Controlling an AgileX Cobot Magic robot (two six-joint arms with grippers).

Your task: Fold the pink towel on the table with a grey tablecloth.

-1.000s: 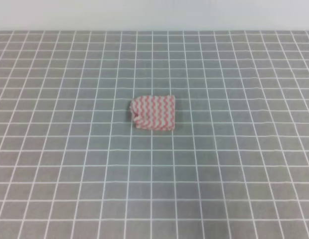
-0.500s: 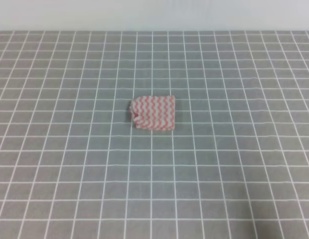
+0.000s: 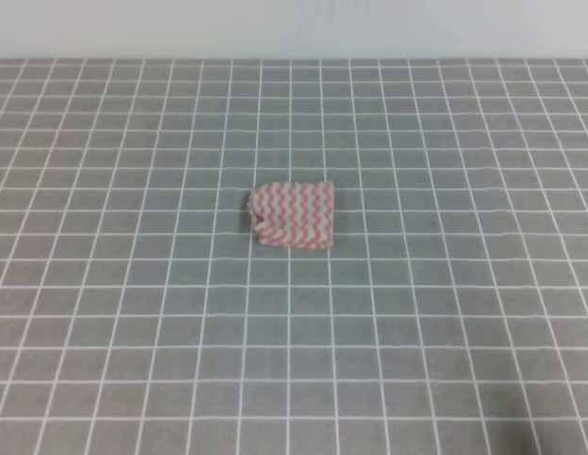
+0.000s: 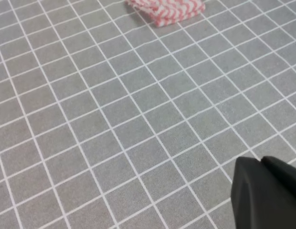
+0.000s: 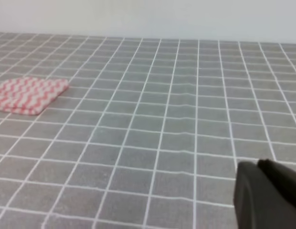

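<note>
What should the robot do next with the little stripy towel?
Probably nothing more than keep its arms back. The pink towel already lies as a small folded bundle on the table with a grey tablecloth, and neither gripper is near it, so the folding looks done.

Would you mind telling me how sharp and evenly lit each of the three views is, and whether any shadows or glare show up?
Exterior high view: soft overall, even flat light, no glare; the pink towel casts only a faint shadow on the table with a grey tablecloth. Left wrist view: grid lines fairly crisp, the dark gripper part at bottom right blurred. Right wrist view: near grid clearer, far edge hazy, the towel soft.
</note>
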